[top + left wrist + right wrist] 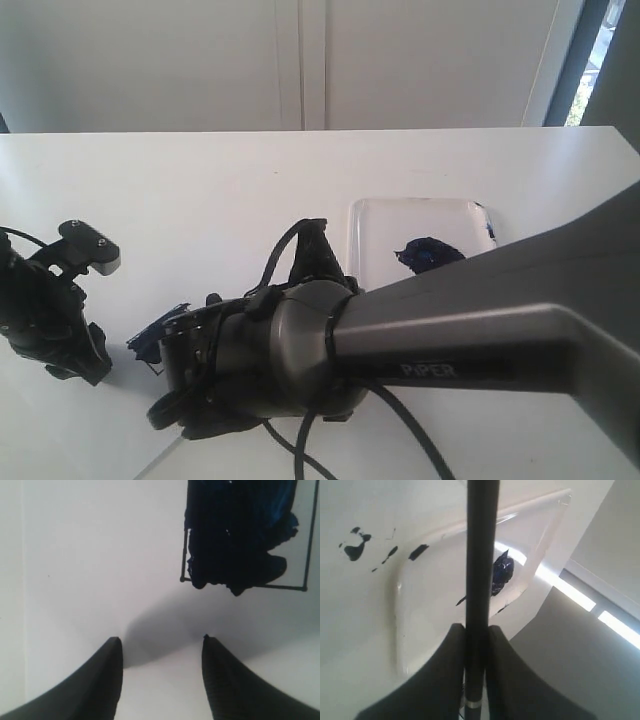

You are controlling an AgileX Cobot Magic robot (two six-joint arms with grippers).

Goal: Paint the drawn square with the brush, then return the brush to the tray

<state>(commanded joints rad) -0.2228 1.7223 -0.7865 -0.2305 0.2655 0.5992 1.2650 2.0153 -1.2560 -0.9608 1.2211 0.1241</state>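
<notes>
The drawn square [240, 535] is a thin black outline largely filled with ragged blue-black paint; it also shows as a dark patch [152, 342] on white paper. Just short of it, my left gripper [162, 640] hangs open over bare paper with nothing between its fingers [107, 680]. My right gripper [476, 627] is shut on the black handle of the brush [481, 555]; the silver ferrule sits low between the jaws and the bristles are hidden. The right arm reaches across to the square. The clear tray [372, 232] holds a blue-black paint blob [430, 252].
The big grey right arm [480, 330] with its cables fills the front of the exterior view. The left arm [45, 310] stands at the left edge. Stray paint spots [355, 550] mark the white surface beside the tray [430, 595]. A white wall lies behind the table.
</notes>
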